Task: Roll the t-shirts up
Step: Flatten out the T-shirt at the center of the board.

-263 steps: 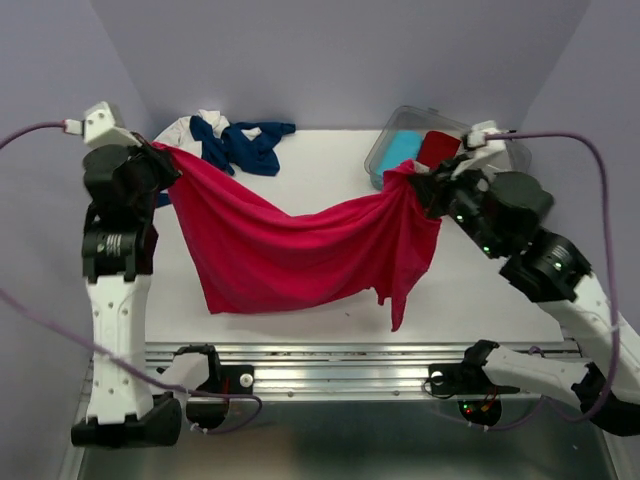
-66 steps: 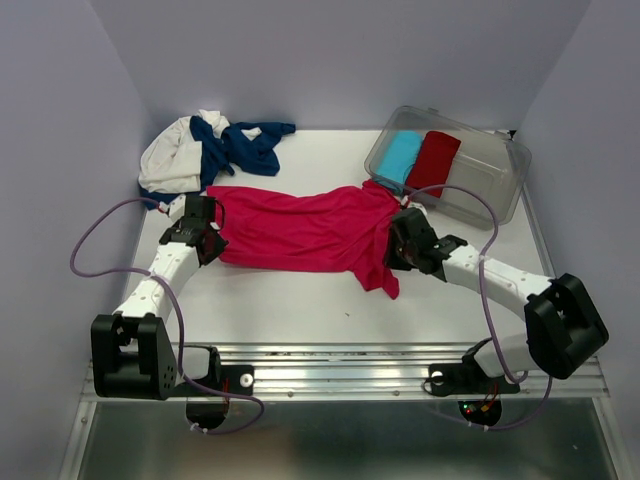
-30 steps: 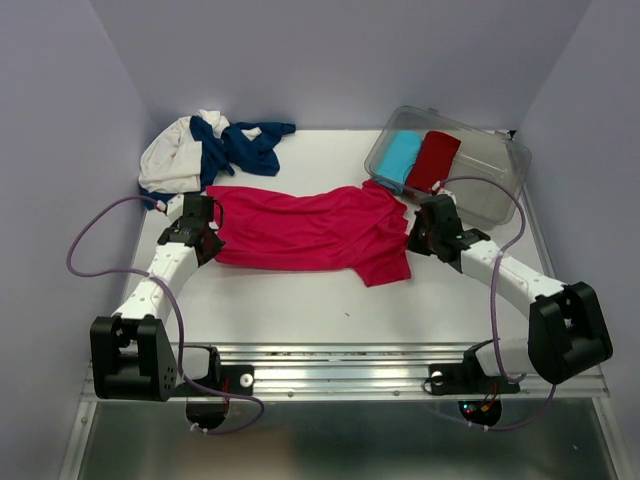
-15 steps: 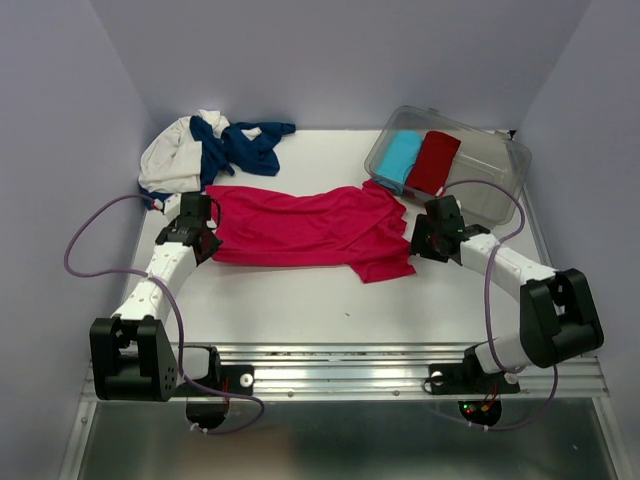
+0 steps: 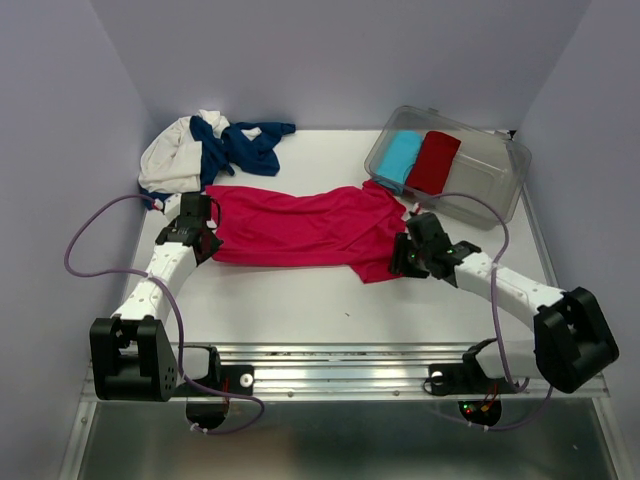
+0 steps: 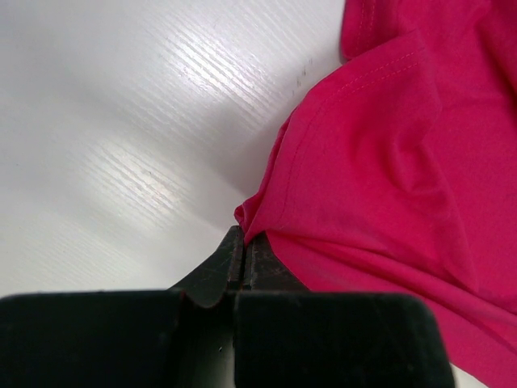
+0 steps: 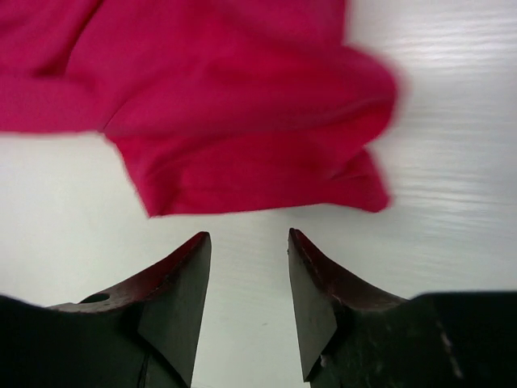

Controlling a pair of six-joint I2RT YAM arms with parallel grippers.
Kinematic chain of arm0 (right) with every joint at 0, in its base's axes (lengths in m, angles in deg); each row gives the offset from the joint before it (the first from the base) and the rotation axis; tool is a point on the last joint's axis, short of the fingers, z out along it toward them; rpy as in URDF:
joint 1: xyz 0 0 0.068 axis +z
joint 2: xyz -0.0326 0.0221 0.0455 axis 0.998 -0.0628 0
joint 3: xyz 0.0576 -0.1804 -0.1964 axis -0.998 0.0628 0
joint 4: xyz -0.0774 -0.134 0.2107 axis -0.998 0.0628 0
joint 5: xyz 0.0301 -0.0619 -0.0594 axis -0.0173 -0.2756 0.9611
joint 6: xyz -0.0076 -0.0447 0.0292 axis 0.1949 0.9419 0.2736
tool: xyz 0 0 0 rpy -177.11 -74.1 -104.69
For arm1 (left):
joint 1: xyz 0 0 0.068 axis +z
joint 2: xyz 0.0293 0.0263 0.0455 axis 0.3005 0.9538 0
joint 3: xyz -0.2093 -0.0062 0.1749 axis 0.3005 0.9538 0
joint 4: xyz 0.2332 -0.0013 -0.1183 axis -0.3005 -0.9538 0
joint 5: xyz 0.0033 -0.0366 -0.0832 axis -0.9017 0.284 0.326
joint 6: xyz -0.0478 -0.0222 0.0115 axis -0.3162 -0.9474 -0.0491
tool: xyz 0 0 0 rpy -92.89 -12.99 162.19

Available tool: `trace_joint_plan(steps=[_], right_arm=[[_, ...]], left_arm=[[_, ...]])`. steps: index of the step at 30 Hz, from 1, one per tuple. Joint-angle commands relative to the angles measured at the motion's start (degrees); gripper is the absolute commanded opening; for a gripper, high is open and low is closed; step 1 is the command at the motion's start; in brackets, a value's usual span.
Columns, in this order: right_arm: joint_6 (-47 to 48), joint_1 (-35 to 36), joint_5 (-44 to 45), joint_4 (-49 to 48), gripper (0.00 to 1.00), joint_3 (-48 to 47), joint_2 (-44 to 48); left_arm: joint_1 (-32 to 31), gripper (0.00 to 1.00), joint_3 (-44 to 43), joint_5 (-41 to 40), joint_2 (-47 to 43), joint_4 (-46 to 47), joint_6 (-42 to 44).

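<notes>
A bright pink-red t-shirt [image 5: 300, 225] lies spread crosswise on the white table [image 5: 300, 310]. My left gripper [image 5: 204, 236] sits low at its left end. In the left wrist view the gripper [image 6: 242, 239] is shut on the edge of the shirt [image 6: 388, 162]. My right gripper [image 5: 404, 262] is at the shirt's near right corner. The right wrist view shows it [image 7: 248, 236] open just short of the shirt's hem [image 7: 242, 121], with bare table between the jaws. A navy t-shirt [image 5: 245, 145] and a cream-white t-shirt [image 5: 170, 160] lie bunched at the back left.
A clear plastic bin [image 5: 490, 175] stands at the back right. It holds a light-blue roll [image 5: 400, 155] and a darker red roll [image 5: 433, 160]. Purple walls close in the back and sides. A metal rail [image 5: 340, 355] runs along the near edge.
My right gripper has opened and moved nearer and to the left, from the shirt's right end to its near right corner. The left gripper has kept its hold and come down.
</notes>
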Motion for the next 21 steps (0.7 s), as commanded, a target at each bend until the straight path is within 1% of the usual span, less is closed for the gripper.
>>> trace_joint_plan(steps=[1, 3, 7, 10, 12, 15, 16, 19, 21], right_arm=[[-0.57, 8.14, 1.96, -2.14, 0.50, -4.00, -5.80], [-0.22, 8.85, 3.02, -2.49, 0.50, -5.58, -8.45], [1.01, 8.85, 8.03, -3.64, 0.52, -8.31, -13.64], [2.33, 8.85, 8.83, -3.90, 0.56, -11.03, -18.29], [2.51, 8.85, 8.65, -4.25, 0.56, -10.87, -20.85], [2.33, 8.85, 6.90, -5.31, 0.36, -8.32, -20.86], [2.07, 9.46, 6.11, -5.74, 0.20, -7.45, -20.25], [1.19, 10.08, 4.79, -5.05, 0.01, -3.84, -17.52], [-0.21, 12.10, 4.79, -3.82, 0.01, -2.26, -16.03]], left_arm=[[0.24, 0.00, -1.63, -0.74, -0.08, 0.67, 0.62], [0.24, 0.00, -1.63, -0.82, -0.25, 0.49, 0.53], [0.24, 0.00, -1.54, -0.74, -0.43, 0.58, 0.53], [0.24, 0.00, -1.63, -0.47, -0.34, 0.66, 0.53], [0.15, 0.00, -1.71, -0.30, -0.16, 0.75, 0.62], [0.24, 0.00, -1.89, -0.47, -0.08, 0.84, 0.79], [0.24, 0.00, -1.98, -0.56, 0.10, 0.84, 0.88], [0.24, 0.00, -2.24, -0.73, 0.45, 0.84, 0.97], [0.24, 0.00, -2.33, -0.74, 0.36, 0.93, 1.06]])
